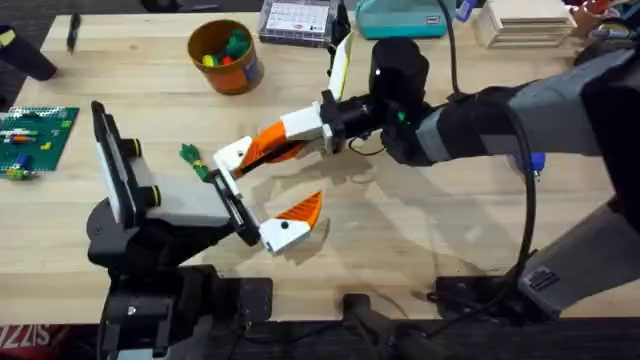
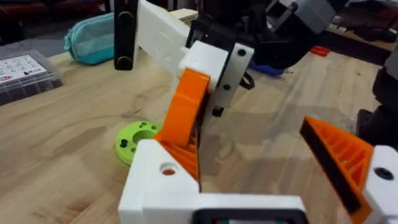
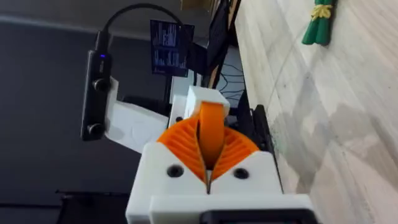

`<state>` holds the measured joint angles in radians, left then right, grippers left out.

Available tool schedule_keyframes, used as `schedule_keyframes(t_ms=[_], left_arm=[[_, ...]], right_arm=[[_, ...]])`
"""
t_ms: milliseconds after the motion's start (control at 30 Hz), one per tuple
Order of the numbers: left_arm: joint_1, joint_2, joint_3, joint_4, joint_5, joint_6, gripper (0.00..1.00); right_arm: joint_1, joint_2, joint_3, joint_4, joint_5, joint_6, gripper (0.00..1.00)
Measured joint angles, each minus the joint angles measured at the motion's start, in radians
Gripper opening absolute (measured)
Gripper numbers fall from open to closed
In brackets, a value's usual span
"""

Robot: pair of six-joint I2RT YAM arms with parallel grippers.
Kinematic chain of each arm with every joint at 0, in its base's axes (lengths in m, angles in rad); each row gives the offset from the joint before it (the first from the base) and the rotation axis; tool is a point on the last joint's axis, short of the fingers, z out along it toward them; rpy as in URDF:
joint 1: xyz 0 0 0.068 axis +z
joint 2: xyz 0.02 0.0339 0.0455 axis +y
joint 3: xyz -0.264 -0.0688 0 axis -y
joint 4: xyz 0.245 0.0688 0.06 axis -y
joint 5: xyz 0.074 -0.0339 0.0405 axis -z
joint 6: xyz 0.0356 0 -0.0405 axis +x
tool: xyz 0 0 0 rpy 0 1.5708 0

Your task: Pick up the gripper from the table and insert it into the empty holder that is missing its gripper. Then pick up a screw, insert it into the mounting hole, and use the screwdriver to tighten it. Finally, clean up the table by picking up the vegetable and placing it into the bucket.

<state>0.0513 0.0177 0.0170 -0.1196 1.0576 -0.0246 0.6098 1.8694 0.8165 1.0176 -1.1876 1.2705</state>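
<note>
Right gripper (image 1: 262, 148) clamped on orange gripper (image 3: 211, 134), pressed against holder (image 2: 155, 180); left gripper (image 1: 262, 195) spread wide, empty.

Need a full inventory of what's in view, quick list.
bucket: 1, orange, far side of table, toys inside
vegetable: 1, green, lying on table
ring: 1, lime-green, on table near holder
pouch: 1, teal, far edge
parts box: 1, clear, far edge
board: 1, green, left edge
gripper: 1, orange, at holder
holder: 1, white, on left arm
left gripper: fingers open
right gripper: fingers shut on gripper
</note>
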Motion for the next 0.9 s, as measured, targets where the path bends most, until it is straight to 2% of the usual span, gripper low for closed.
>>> schedule_keyframes(t_ms=[267, 367, 633, 667, 800, 833, 900], left_arm=[[0.002, 0.0, 0.0, 0.001, -0.01, 0.0, 0.985], [0.004, 0.0, 0.0, 0.001, -0.01, 0.006, 0.985], [0.003, 0.0, 0.0, 0.001, -0.006, 0.014, 0.985], [0.003, -0.001, 0.0, 0.002, -0.006, 0.019, 0.985], [-0.008, -0.007, 0.0, -0.001, 0.027, 0.031, 0.986], [-0.013, -0.007, 0.0, -0.003, 0.043, 0.034, 0.986], [-0.013, -0.007, 0.0, -0.004, 0.05, 0.036, 0.986]], right_arm=[[0.007, 0.0, 0.0, 0.008, 0.022, -0.007, 0.008], [0.009, 0.001, 0.0, 0.006, 0.026, -0.01, 0.12], [0.022, 0.011, 0.0, 0.004, 0.046, -0.014, 0.29], [0.023, 0.011, 0.0, -0.001, 0.047, -0.014, 0.393], [0.031, 0.021, 0.0, -0.002, 0.045, -0.016, 0.947], [0.027, 0.02, 0.0, 0.007, 0.036, -0.018, 0.991], [-0.01, 0.019, 0.0, 0.006, 0.012, -0.018, 0.993]])
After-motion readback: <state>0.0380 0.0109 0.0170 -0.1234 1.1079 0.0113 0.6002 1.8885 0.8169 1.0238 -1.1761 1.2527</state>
